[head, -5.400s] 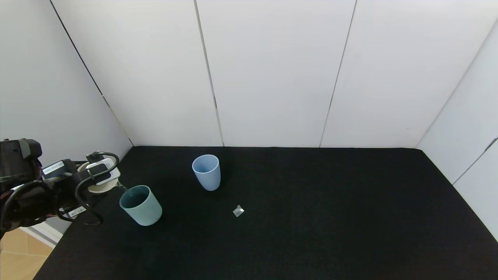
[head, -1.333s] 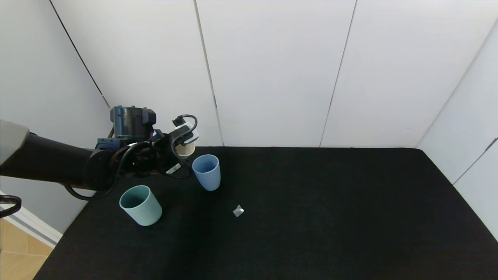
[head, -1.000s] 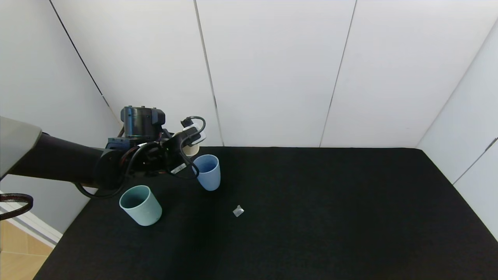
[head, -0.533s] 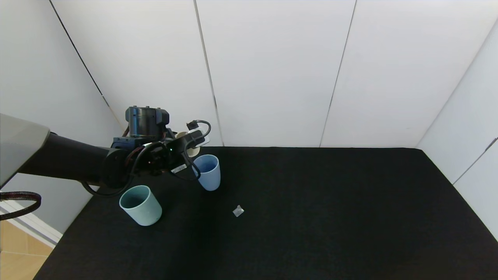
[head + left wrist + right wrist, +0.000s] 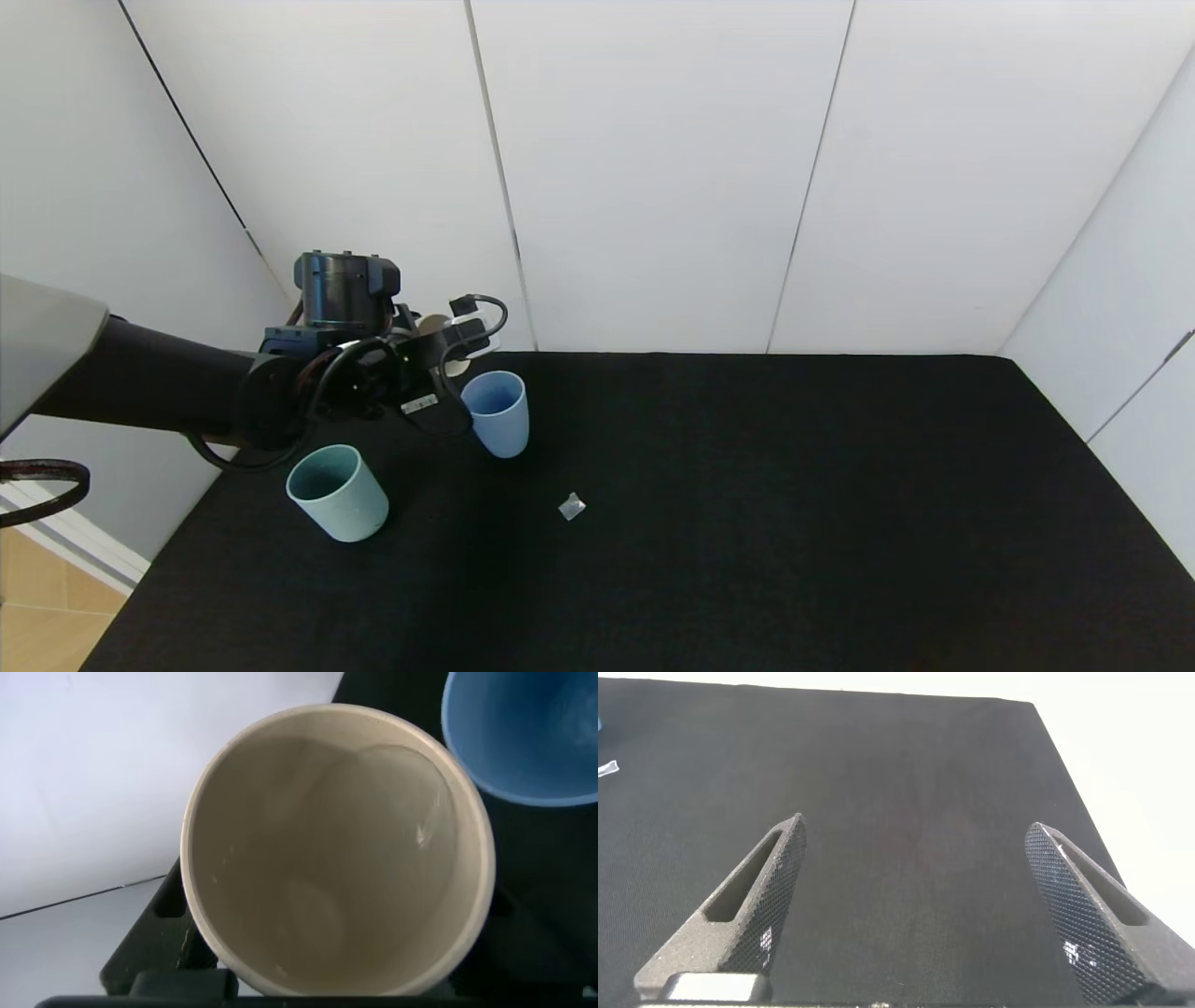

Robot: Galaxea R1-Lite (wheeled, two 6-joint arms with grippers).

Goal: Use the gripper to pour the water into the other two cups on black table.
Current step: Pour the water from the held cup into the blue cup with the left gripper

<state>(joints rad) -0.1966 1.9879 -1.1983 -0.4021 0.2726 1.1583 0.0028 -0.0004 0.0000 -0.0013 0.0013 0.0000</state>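
Here the left claw (image 5: 446,343) gripped the beige cup (image 5: 336,849), tilted beside the light blue cup (image 5: 497,412) at centre-left of the black desk (image 5: 747,523); the teal cup (image 5: 336,491) stood lower left. The right claw (image 5: 924,905) gaped wide, holding nothing.

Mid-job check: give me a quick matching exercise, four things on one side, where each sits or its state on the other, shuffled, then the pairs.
Things:
1. beige cup
2. blue cup
3. green cup
4. right pincer

States:
A. open over bare black table
B. held in the left pincer, tipped toward the blue cup
C. upright, nearest the table's left front edge
D. upright, just beside the left pincer

Pairs: 1-B, 2-D, 3-C, 4-A
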